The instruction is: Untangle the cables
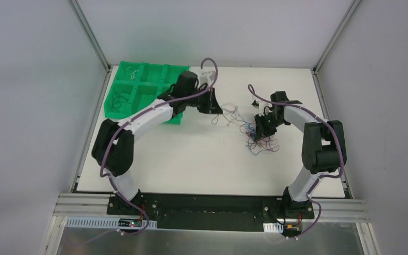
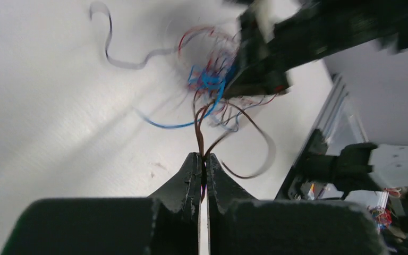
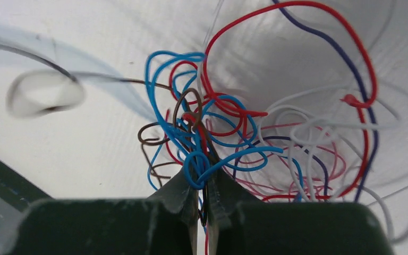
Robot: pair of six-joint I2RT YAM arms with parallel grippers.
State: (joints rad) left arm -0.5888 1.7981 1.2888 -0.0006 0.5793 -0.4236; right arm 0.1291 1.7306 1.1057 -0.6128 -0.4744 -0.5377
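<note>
The cables (image 1: 257,139) are a tangle of thin red, blue, white, brown and purple wires on the white table, right of centre. My right gripper (image 1: 260,129) is shut on the tangle; in the right wrist view its jaws (image 3: 202,178) pinch blue, brown and red wires (image 3: 212,133). My left gripper (image 1: 217,110) stands left of the tangle. In the left wrist view it (image 2: 202,159) is shut on a brown wire (image 2: 198,127) that runs up to the blurred tangle (image 2: 210,79). A few loose strands (image 1: 232,114) span between the two grippers.
A green compartment tray (image 1: 154,74) stands at the back left under the left arm; some compartments hold a few wires (image 1: 119,99). The table (image 1: 191,159) ends at a metal rail in front, with grey walls at both sides.
</note>
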